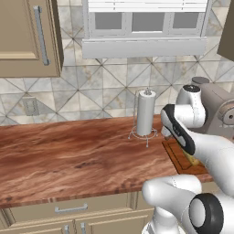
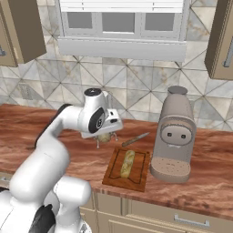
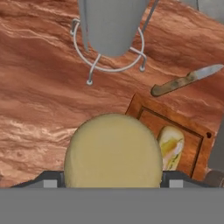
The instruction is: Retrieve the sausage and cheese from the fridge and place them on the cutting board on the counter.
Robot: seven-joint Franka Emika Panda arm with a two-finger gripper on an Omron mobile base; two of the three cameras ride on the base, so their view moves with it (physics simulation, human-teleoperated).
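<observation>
One of the two foods, the sausage (image 2: 127, 164), is already seen lying lengthwise on the cutting board (image 2: 139, 179), which sits on the counter (image 1: 68, 151) between the paper-towel stand (image 1: 146, 114) and the grey coffee machine (image 2: 175, 132). The other food, the round pale cheese (image 3: 113, 151), is held between the jaws of the gripper (image 2: 104, 136), which are spread wide around it. It is carried above bare countertop, just short of the board's near corner.

The main hazard is judged to be a release made too soon. From the hand view, the cheese is placed over wood-grain worktop rather than over the board, so a drop here would likely land it on the counter or half on the board's edge, from which it could roll, being round.

A second hazard is posed by the sausage: little free board is left beside it, and the cheese could be set down on top of it or could nudge it off.

Trouble could also come from the neighbours. The stand's wire base and a knife (image 3: 186, 81) lie close behind the board, and the coffee machine stands just beside it, so a wide swing could strike any of them.
</observation>
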